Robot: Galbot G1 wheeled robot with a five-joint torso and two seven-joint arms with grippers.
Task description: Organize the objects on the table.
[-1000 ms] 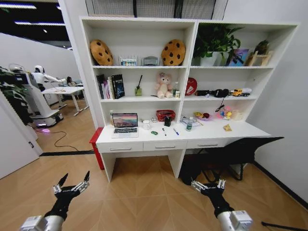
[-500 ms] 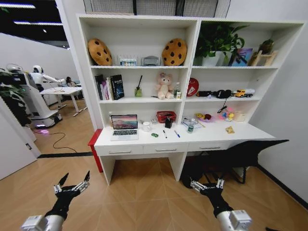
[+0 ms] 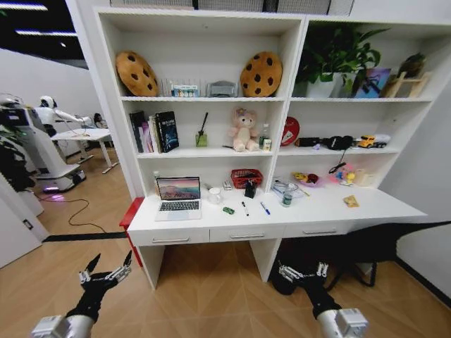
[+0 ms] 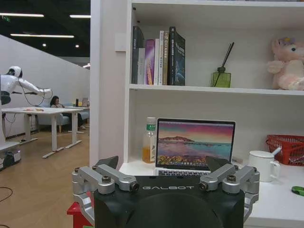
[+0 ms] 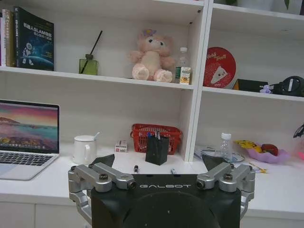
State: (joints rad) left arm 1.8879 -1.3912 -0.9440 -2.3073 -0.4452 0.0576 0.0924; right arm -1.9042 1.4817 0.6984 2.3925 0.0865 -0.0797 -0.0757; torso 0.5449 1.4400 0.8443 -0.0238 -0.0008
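Both arms hang low in front of the robot, well short of the counter (image 3: 211, 224): the left gripper (image 3: 104, 273) and the right gripper (image 3: 303, 271) each have their fingers spread wide and carry nothing. On the counter the open laptop (image 3: 178, 198) sits toward the left end, a small green object (image 3: 228, 210) lies near the middle, a black pen (image 3: 244, 208) and a blue pen (image 3: 264, 208) lie just beside it, and a small green-and-silver can (image 3: 287, 199) stands further right. The laptop is probably the heaviest and most fragile piece; its hinged screen should not bear the load, so the base edges look like the place to hold. The pens are thin, light and likely to roll, best pinched across the barrel. The can looks light and smooth, suited to a side grip around its body.
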